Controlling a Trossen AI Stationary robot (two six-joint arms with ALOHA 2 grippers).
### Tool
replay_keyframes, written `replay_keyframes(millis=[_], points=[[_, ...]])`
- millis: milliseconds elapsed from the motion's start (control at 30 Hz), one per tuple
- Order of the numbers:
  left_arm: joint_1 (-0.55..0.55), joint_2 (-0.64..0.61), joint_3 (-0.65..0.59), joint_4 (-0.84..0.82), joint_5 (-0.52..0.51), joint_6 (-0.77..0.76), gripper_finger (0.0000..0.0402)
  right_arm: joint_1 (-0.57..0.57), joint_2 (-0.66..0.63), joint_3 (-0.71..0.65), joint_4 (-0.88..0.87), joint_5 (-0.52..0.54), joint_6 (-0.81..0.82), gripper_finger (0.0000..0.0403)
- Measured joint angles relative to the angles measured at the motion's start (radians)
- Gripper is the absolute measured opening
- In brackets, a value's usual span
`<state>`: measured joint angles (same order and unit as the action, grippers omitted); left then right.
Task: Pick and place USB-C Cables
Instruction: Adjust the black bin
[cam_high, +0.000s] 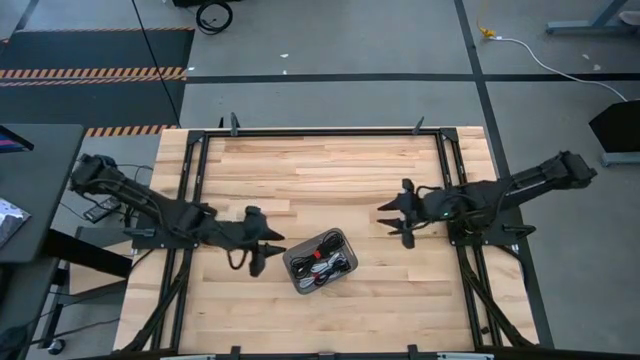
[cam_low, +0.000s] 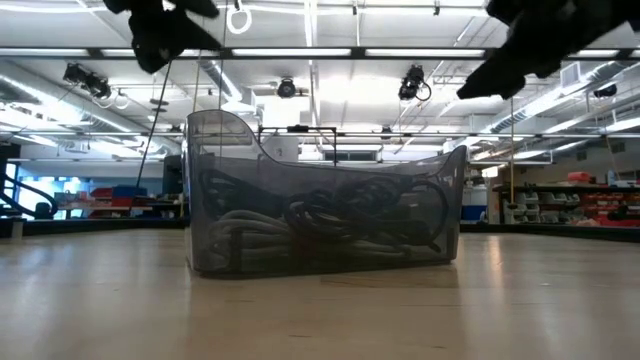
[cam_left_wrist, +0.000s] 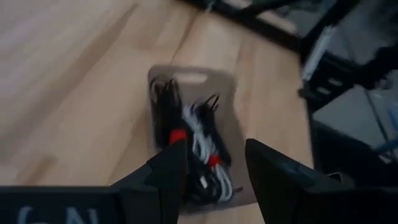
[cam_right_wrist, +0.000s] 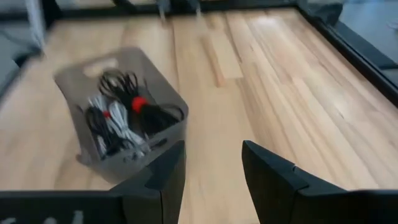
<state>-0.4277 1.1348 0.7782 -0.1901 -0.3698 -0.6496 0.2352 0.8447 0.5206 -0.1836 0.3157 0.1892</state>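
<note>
Several coiled USB-C cables (cam_high: 322, 264), black and white, some with red bands, lie inside a grey translucent tray (cam_high: 299, 284) near the table's near-middle. They show through the tray wall in the low view, cables (cam_low: 330, 215), and in both wrist views, cables (cam_left_wrist: 196, 146) and cables (cam_right_wrist: 124, 115). My left gripper (cam_high: 270, 250) hovers open just left of the tray, above the table; its fingers (cam_left_wrist: 171, 171) frame the tray. My right gripper (cam_high: 392, 218) is open, raised to the right of and farther than the tray, holding nothing.
The tray (cam_low: 320, 200) stands on the wooden table top (cam_high: 330, 170). A black metal frame (cam_high: 320, 132) runs along the table's edges. Bare wood lies on the far half and to the tray's right. Beyond the table is a workshop floor with cords.
</note>
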Motion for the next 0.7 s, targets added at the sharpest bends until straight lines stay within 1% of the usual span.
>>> replay_keyframes(millis=[67, 167, 233, 333, 467, 600, 700], points=[[-0.012, 0.056, 0.037, -0.06, -0.001, -0.046, 0.0171, 0.027, 0.089, 0.08, -0.071, 0.04, -0.008, 0.0164], [-0.023, 0.137, 0.097, -0.122, 0.0, -0.058, 0.0171, 0.07, 0.221, 0.197, -0.197, 0.108, -0.034, 0.0161], [-0.017, 0.183, 0.141, -0.177, -0.006, -0.072, 0.0171, 0.089, 0.291, 0.258, -0.225, 0.118, -0.066, 0.016], [0.007, 0.256, 0.202, -0.239, -0.011, -0.055, 0.0171, 0.107, 0.361, 0.311, -0.234, 0.117, -0.112, 0.0159], [0.044, 0.342, 0.294, -0.311, -0.009, -0.013, 0.0171, 0.116, 0.385, 0.323, -0.24, 0.118, -0.128, 0.0159], [0.092, 0.419, 0.373, -0.399, 0.002, 0.033, 0.0171, 0.118, 0.359, 0.324, -0.267, 0.118, -0.108, 0.0159], [0.132, 0.462, 0.417, -0.424, 0.039, 0.075, 0.0171, 0.127, 0.327, 0.324, -0.298, 0.118, -0.09, 0.0159]])
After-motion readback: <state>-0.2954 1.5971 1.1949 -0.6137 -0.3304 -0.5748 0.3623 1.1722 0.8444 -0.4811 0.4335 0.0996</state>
